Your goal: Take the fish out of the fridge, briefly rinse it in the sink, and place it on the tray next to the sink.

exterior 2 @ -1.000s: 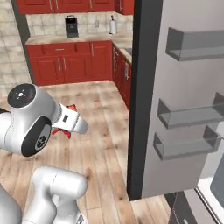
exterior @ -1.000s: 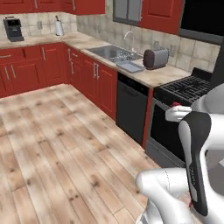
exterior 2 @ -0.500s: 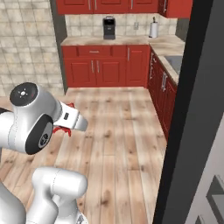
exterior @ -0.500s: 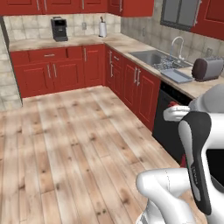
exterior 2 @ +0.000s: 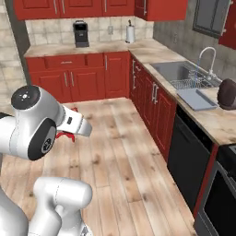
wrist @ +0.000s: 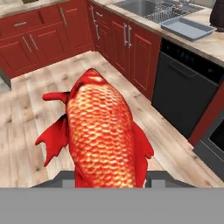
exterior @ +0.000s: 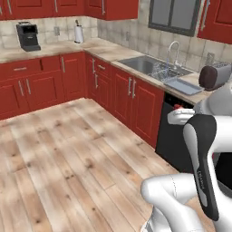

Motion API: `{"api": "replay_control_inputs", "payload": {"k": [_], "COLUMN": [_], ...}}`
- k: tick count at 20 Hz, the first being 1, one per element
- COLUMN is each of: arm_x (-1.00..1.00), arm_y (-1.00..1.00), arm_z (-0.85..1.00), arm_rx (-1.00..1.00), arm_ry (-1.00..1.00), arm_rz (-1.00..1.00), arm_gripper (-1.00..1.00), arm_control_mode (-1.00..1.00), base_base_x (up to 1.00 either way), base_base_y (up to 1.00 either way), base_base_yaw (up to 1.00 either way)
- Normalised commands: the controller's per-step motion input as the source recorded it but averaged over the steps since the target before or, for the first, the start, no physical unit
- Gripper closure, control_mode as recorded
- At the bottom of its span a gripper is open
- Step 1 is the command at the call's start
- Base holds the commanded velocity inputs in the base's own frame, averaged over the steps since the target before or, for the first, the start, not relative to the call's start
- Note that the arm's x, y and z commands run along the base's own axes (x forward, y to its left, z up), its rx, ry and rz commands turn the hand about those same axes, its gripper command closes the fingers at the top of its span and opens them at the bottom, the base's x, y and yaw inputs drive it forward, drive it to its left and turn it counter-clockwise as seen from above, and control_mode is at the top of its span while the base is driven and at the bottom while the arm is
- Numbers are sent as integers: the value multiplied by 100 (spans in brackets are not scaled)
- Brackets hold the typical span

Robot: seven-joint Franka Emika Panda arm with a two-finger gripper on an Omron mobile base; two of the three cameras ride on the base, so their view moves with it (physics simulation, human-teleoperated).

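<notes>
The glossy white robot arm with rounded, tube-like links (exterior: 181, 199) is showing smooth shells that are catching soft highlights. A long dark grey, pill-shaped panel (exterior: 202, 167) is running along one link, carrying small pale lettering that is too blurred to read. In the right base view, a dark grey round joint cap (exterior 2: 40, 140) is bearing a small circular mark, and another dark disc (exterior 2: 26, 97) is sitting above it. The white wedge-shaped hand housing (exterior 2: 76, 123) is showing small dark marks, possibly screws.
</notes>
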Motion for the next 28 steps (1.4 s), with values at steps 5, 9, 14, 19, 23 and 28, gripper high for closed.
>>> {"api": "replay_control_inputs", "payload": {"k": [5,9,14,19,23,28], "arm_x": [0,0,0,0,0,0], "arm_y": [0,0,0,0,0,0], "arm_z": [0,0,0,0,0,0], "arm_rx": [0,0,0,0,0,0], "arm_ry": [0,0,0,0,0,0], "arm_rz": [0,0,0,0,0,0], "arm_gripper": [100,100,100,100,100,100], "arm_control_mode": [100,100,100,100,100,100], "base_base_x": [100,100,100,100,100,100], "base_base_y": [98,100,100,100,100,100], "base_base_yaw": [-51,-52,-52,-57,-62,-64]}}
